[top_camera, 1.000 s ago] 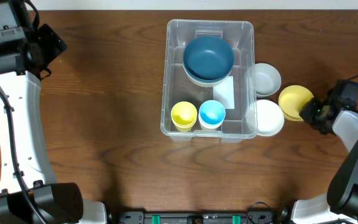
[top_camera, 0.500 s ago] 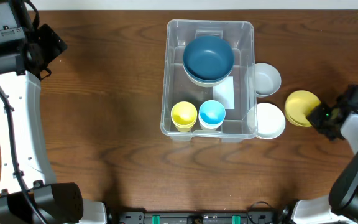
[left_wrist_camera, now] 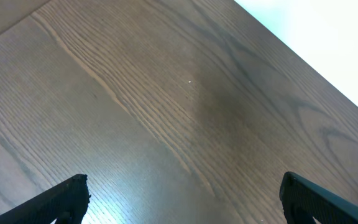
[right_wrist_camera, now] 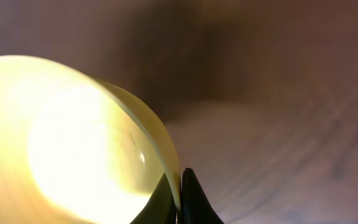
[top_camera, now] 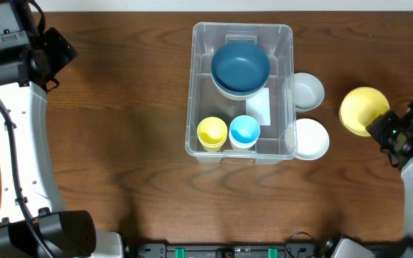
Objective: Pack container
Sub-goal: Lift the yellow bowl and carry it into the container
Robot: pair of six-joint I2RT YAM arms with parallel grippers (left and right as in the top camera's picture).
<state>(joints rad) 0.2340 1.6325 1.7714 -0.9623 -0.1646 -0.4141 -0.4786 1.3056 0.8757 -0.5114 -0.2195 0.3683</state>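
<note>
The clear container (top_camera: pixel 192 93) stands mid-table and holds a dark blue bowl (top_camera: pixel 240 66), a yellow cup (top_camera: pixel 211 132), a light blue cup (top_camera: pixel 244 131) and a white label (top_camera: pixel 259 107). My right gripper (top_camera: pixel 381 127) is shut on the rim of a yellow bowl (top_camera: pixel 362 109), held right of the container; the right wrist view shows the bowl (right_wrist_camera: pixel 61 143) filling the left side, its rim pinched between the fingers (right_wrist_camera: pixel 179 199). My left gripper (left_wrist_camera: pixel 182 196) is open and empty over bare wood at the far left.
Two white bowls (top_camera: pixel 307 91) (top_camera: pixel 310 137) sit on the table against the container's right wall. The left arm (top_camera: pixel 13 107) runs along the table's left edge.
My right gripper has carried the yellow bowl to the right, away from the white bowls and the container. The left arm has not moved.
</note>
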